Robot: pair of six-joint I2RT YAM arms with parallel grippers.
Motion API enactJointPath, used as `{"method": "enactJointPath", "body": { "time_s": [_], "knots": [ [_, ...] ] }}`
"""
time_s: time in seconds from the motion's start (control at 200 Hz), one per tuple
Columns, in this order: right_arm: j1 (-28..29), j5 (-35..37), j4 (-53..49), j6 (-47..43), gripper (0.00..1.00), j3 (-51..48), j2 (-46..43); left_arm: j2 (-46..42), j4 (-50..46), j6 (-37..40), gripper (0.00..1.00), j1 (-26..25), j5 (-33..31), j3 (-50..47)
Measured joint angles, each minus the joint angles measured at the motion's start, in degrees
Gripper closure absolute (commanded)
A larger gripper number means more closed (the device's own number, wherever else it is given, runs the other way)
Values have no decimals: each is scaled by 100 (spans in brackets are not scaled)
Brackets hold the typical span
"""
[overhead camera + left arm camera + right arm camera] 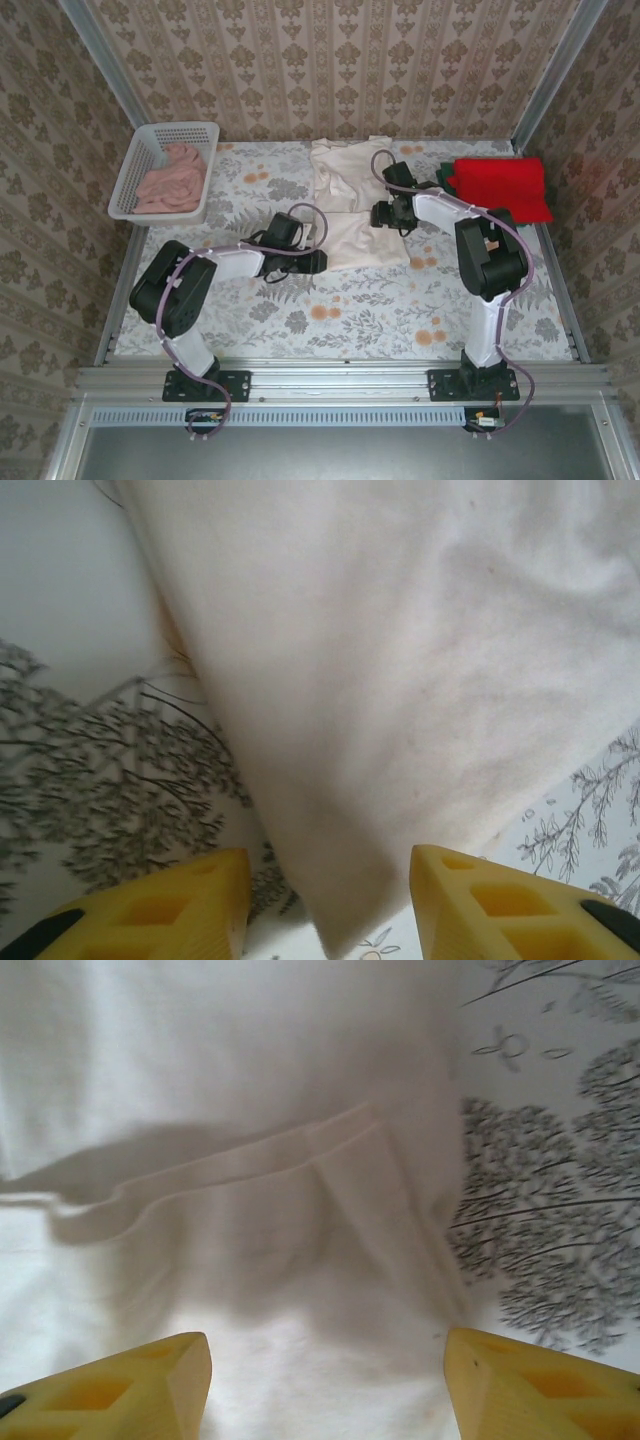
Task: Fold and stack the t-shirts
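The cream-white t-shirt lies partly folded at the table's middle back. Beside it on the right, the folded red t-shirt rests on the dark green one. My left gripper sits at the cream shirt's near left corner. In the left wrist view it is open, and the corner of the cream cloth lies between the yellow fingers. My right gripper is at the shirt's right edge. It stands open over the cloth, near a folded sleeve hem.
A white lattice basket with pink cloth in it stands at the back left. The flowered table cover stretches in front of the shirts. Metal posts and wallpapered walls close in the back and both sides.
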Motion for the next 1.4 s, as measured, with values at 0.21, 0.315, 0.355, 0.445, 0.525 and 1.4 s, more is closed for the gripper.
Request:
{"method": "enactJointPath", "body": {
  "time_s": [0.21, 0.315, 0.355, 0.445, 0.525, 1.4],
  "knots": [
    [0, 553, -490, -92, 35, 501, 511, 697, -616, 310, 50, 313, -293, 1379],
    [11, 844, -743, -162, 37, 802, 654, 1150, -811, 455, 52, 407, -492, 1932],
    [7, 949, -809, -192, 37, 857, 678, 1311, -903, 485, 56, 435, -568, 2094],
    [-17, 1091, -903, -210, 38, 872, 678, 1611, -1014, 601, 62, 494, -688, 2302],
    [-74, 1080, -905, -208, 41, 855, 664, 1646, -1115, 625, 64, 544, -658, 2385],
    [-813, -935, 452, 219, 43, -1397, -1123, 608, -560, 302, 41, 118, -411, 1121]
  ]
}}
